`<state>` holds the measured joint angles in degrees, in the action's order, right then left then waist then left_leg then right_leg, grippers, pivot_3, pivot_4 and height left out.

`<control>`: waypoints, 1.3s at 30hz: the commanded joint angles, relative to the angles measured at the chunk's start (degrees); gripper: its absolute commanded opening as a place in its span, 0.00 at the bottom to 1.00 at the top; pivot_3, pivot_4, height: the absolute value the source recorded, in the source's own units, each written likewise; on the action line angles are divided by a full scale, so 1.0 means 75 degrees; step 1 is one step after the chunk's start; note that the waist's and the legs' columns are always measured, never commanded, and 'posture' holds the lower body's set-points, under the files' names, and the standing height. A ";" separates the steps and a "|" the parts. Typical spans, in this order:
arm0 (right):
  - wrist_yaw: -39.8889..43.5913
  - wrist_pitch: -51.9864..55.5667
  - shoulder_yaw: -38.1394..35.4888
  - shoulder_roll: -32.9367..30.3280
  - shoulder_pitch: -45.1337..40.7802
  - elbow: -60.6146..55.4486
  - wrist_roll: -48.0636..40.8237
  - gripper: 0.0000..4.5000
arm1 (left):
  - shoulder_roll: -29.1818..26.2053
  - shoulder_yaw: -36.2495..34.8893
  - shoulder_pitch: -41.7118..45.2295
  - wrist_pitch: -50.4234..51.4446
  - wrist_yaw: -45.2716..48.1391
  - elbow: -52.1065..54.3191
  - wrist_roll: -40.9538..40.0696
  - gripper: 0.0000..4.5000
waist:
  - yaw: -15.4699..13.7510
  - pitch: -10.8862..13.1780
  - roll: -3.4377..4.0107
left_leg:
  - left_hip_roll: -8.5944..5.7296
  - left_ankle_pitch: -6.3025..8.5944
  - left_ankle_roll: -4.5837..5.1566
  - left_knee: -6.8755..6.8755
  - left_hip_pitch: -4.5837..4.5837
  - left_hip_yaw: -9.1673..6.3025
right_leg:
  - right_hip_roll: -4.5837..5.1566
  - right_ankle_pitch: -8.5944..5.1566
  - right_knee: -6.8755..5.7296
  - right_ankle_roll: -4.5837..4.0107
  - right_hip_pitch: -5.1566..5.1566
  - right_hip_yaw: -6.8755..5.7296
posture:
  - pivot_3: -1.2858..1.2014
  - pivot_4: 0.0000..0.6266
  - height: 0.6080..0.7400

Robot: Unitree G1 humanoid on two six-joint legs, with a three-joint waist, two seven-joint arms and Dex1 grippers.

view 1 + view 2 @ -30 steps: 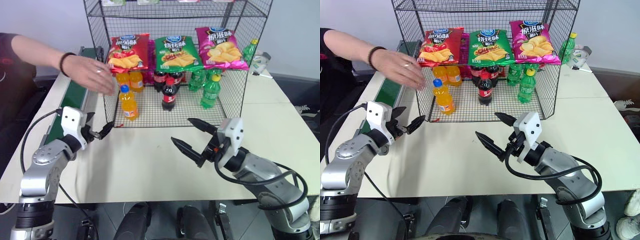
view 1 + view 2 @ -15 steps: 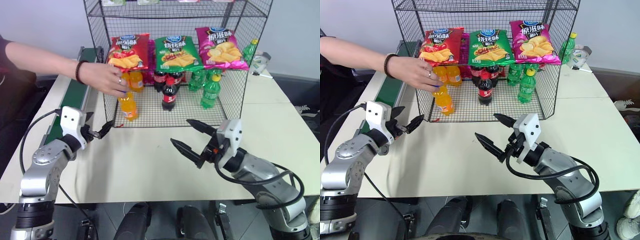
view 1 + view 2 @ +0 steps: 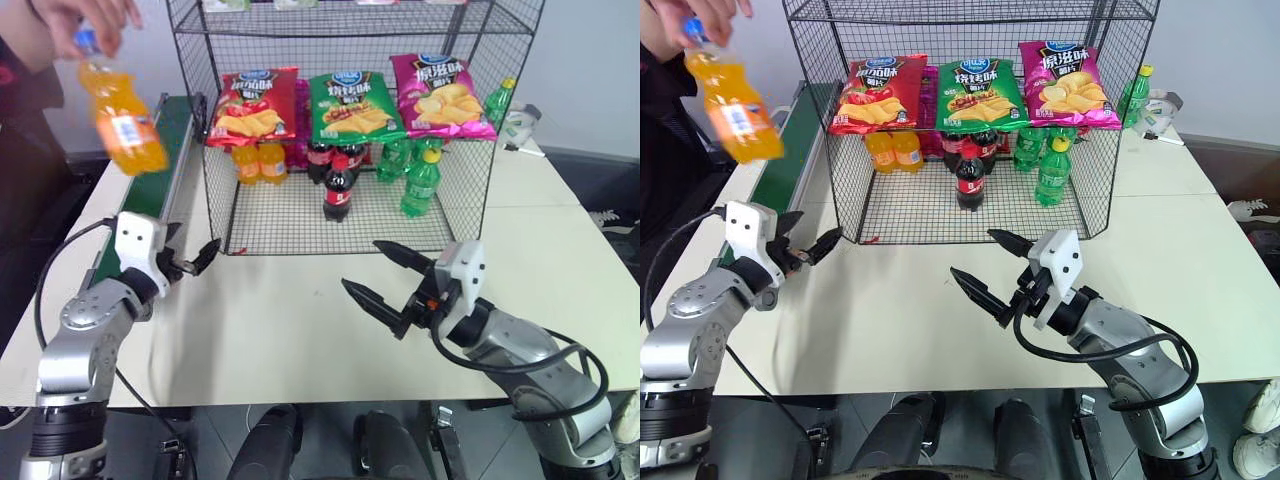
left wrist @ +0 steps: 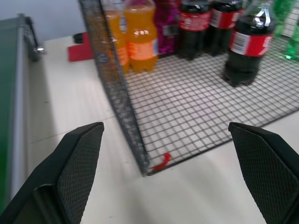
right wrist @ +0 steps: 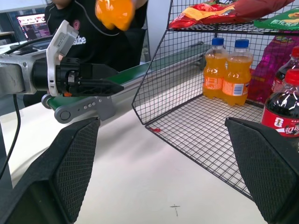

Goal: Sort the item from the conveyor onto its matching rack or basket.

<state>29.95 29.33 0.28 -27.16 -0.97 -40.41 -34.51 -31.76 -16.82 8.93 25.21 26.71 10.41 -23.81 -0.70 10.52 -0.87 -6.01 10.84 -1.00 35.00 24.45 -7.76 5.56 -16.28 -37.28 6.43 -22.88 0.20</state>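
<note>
The orange soda bottle (image 3: 122, 120) hangs in a person's hand (image 3: 75, 18) above the conveyor (image 3: 150, 190), not yet on the belt, so I judge I'm waiting to pick. My left hand (image 3: 197, 262) sits fingers apart beside the rack (image 3: 215, 215) corner; my right hand (image 3: 385, 282) is spread wide over bare desk (image 3: 290, 320). Next I need the bottle set down, then reach left, clear of the mesh edge
</note>
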 commanded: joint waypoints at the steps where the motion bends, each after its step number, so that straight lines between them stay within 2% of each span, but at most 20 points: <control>1: 0.0068 -0.0243 -0.0005 0.0081 -0.0007 -0.0087 -0.0004 1.00 | 0.0039 -0.0813 0.0230 -0.0406 -0.0795 -0.0292 0.0244 0.99 | 0.0000 0.0000 -0.0001 | 0.0000 0.0000 0.0000 0.0000 0.0000 0.0000 | 0.0000 0.0000 -0.0001 0.0001 -0.0001 -0.0001 | 0.52 0.24 1.00; 8: 0.0124 -0.0329 0.0121 0.0129 -0.0066 0.0000 0.0038 1.00 | 0.0069 -0.1498 0.0406 -0.0864 -0.1833 -0.0905 0.0642 0.99 | -0.0005 0.0000 -0.0002 | 0.0000 0.0000 0.0000 0.0002 0.0001 0.0000 | -0.0001 0.0002 0.0002 0.0004 0.0000 -0.0003 | 0.52 0.24 1.00; 14: 0.0138 -0.0347 0.0250 0.0198 -0.0151 0.0031 0.0087 1.00 | 0.0317 -0.1899 0.0307 -0.1280 -0.1838 -0.1283 0.0344 0.99 | -0.0005 0.0000 -0.0002 | 0.0000 0.0000 0.0000 0.0002 0.0000 0.0000 | -0.0001 0.0005 0.0003 0.0009 0.0000 -0.0003 | 0.52 0.24 1.00; 28: 0.0101 -0.0326 0.0311 0.0229 -0.0206 -0.0004 0.0102 1.00 | 0.0387 -0.1836 0.0043 -0.1582 -0.1848 -0.1475 0.0448 0.99 | -0.0005 0.0000 -0.0002 | 0.0000 0.0000 0.0000 0.0002 0.0000 0.0000 | 0.0000 0.0011 0.0003 0.0020 0.0001 -0.0003 | 0.52 0.24 1.00; 36: 0.0179 -0.0375 0.0262 0.0205 -0.0160 0.0033 0.0085 1.00 | 0.0309 -0.1620 0.0164 -0.2817 -0.2352 -0.1949 0.1488 0.99 | -0.0005 0.0000 -0.0003 | 0.0000 0.0000 0.0000 0.0002 0.0000 0.0000 | 0.0000 0.0012 0.0003 0.0022 0.0001 -0.0003 | 0.52 0.24 1.00; 39: 0.0188 -0.0385 0.0265 0.0204 -0.0129 0.0005 0.0075 1.00 | 0.0380 -0.1666 0.0175 -0.2554 -0.2112 -0.2013 0.1151 0.99 | -0.0005 -0.0001 -0.0003 | -0.0001 0.0000 0.0000 0.0002 0.0000 0.0000 | 0.0000 0.0012 0.0003 0.0022 0.0001 -0.0003 | 0.52 0.24 1.00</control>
<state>31.02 27.68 3.00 -25.80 -2.04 -38.91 -33.39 -28.21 -28.62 9.59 6.33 10.00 -5.18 -14.27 -0.73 10.52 -0.89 -6.02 10.84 -1.00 35.01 24.46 -7.76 5.56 -16.19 -37.26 6.59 -22.88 0.17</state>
